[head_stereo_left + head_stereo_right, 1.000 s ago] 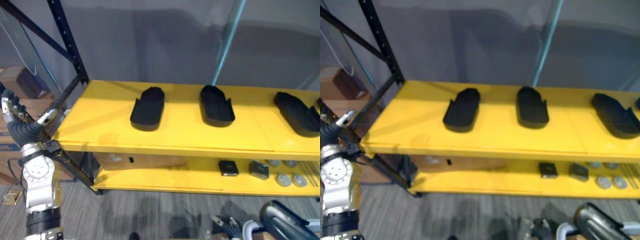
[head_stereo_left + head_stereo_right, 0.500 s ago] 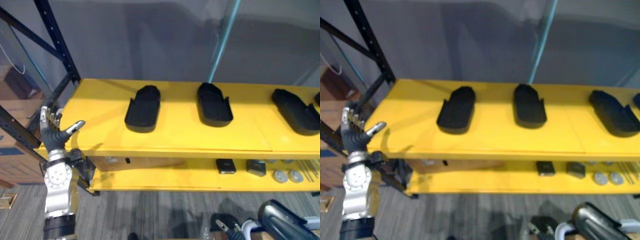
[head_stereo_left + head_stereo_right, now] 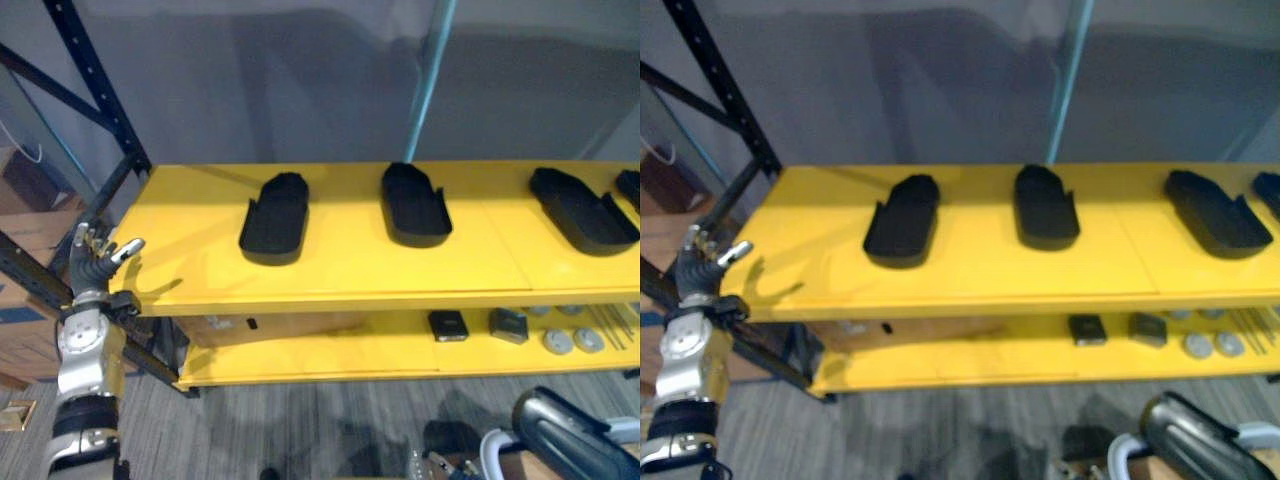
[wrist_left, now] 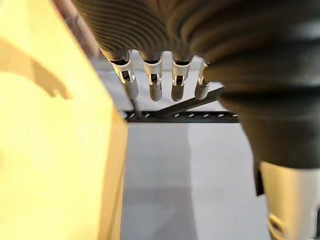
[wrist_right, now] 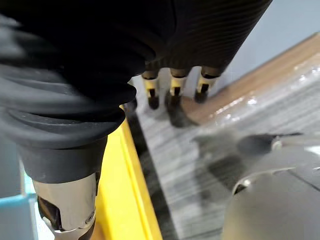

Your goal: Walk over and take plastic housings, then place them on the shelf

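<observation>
Several black plastic housings lie on the yellow shelf's top deck [image 3: 340, 270]: one at the left [image 3: 272, 215], one in the middle [image 3: 415, 205], one at the right [image 3: 582, 210], and part of another at the right edge [image 3: 630, 185]. My left hand [image 3: 98, 262] is raised beside the deck's front left corner, fingers [image 4: 152, 82] straight and empty, well left of the nearest housing. My right hand hangs low beside the shelf; its fingers [image 5: 172, 85] point down at the floor, relaxed and holding nothing.
A lower yellow deck [image 3: 330, 355] carries small black boxes [image 3: 448, 325] and round discs [image 3: 570, 340]. A black upright frame [image 3: 95, 90] with diagonal braces stands at the shelf's left end, and a teal pole [image 3: 425, 80] behind it. Cardboard boxes [image 3: 20, 320] sit at the far left.
The whole view has shifted, so the camera moved. My left hand came down to the shelf's front left corner, then drew slightly left of it. The housings lie as before.
</observation>
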Available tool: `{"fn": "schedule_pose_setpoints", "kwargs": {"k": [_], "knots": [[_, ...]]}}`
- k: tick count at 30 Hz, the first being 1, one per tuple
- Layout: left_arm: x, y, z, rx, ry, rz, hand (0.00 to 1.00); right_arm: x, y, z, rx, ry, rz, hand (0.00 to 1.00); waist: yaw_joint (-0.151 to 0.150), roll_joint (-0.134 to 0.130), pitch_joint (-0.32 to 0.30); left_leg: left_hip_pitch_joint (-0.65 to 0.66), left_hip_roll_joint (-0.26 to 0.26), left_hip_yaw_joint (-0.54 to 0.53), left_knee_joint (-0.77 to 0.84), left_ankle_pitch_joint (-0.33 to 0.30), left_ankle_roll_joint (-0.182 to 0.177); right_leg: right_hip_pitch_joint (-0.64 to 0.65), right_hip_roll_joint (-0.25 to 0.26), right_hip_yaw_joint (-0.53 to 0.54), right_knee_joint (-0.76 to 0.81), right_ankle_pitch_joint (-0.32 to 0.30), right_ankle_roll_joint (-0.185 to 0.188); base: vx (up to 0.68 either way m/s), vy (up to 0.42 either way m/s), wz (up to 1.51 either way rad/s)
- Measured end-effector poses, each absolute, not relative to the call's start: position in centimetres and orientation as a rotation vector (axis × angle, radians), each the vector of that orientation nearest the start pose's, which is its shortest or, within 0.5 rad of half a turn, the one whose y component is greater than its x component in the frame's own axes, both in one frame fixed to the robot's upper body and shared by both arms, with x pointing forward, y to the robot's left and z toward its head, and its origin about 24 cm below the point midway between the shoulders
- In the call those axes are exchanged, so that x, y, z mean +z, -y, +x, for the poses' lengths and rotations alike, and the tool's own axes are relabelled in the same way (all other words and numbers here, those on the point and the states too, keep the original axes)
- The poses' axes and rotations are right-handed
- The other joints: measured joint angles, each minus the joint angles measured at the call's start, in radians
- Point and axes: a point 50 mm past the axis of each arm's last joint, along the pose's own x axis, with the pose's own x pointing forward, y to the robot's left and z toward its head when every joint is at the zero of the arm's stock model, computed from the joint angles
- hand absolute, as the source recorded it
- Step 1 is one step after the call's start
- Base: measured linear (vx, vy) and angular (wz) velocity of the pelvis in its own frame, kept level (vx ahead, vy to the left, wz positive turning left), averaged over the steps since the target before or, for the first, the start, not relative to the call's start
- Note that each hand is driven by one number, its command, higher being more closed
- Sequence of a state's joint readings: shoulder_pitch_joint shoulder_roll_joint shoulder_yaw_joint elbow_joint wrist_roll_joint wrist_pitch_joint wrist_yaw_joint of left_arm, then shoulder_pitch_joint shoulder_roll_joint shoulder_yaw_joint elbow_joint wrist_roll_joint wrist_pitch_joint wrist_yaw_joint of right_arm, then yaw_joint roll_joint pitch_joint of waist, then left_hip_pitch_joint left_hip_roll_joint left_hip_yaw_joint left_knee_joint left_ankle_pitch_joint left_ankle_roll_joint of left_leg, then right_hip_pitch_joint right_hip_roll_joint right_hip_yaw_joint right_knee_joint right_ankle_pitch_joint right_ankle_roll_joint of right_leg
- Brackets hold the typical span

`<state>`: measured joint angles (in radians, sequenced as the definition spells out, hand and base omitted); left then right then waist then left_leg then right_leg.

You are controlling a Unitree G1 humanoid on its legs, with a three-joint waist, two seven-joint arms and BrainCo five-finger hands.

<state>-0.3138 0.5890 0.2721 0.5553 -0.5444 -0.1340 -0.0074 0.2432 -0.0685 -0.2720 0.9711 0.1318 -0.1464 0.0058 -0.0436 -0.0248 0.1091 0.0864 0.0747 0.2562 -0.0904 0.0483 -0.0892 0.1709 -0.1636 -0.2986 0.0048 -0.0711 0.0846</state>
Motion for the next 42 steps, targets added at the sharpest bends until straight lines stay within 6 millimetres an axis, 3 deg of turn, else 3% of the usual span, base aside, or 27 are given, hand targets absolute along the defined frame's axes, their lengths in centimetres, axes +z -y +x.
{"fn": "schedule_pose_setpoints", "kwargs": {"k": [7,17,24,30,42], "knots": [[10.0,-34.4,30.5,0.293,0.069,-0.156,0.0,-15.6,22.6,5.0,-0.433,-1.014,0.158,0.0,-0.021,0.009,0.006,0.001,0.004,0.006,0.001,-0.001,-0.002,-0.001,0.005,0.006,0.001,0.002,0.003,0.04,-0.005,0.0],[10.5,-33.8,32.4,0.278,0.041,-0.21,0.0,-15.6,22.6,5.2,-0.416,-1.012,0.174,0.0,-0.032,0.031,0.048,0.0,0.013,0.043,0.0,0.001,-0.005,-0.036,0.009,0.056,0.02,0.002,0.003,-0.02,0.0,-0.11],[11.0,-33.6,33.2,0.25,-0.033,-0.018,0.0,-15.7,22.3,5.3,-0.389,-1.025,0.17,0.0,-0.052,0.029,0.068,-0.017,0.013,0.056,0.001,0.001,-0.004,-0.07,0.009,0.077,0.035,-0.001,0.003,-0.02,0.006,-0.07],[12.6,-32.8,34.5,0.233,-0.034,0.07,0.0,-15.5,22.5,5.7,-0.39,-1.006,0.173,0.0,-0.058,0.031,0.097,-0.022,0.013,0.059,0.002,0.001,-0.004,-0.084,0.01,0.094,0.043,-0.002,0.002,0.01,0.004,-0.02],[13.6,-31.4,35.7,0.183,-0.036,0.1,0.0,-15.5,21.8,6.3,-0.354,-0.994,0.183,0.0,-0.086,0.032,0.121,-0.034,0.019,0.071,0.007,0.004,-0.003,-0.122,0.014,0.133,0.075,-0.002,0.001,0.0,0.003,-0.03]]}}
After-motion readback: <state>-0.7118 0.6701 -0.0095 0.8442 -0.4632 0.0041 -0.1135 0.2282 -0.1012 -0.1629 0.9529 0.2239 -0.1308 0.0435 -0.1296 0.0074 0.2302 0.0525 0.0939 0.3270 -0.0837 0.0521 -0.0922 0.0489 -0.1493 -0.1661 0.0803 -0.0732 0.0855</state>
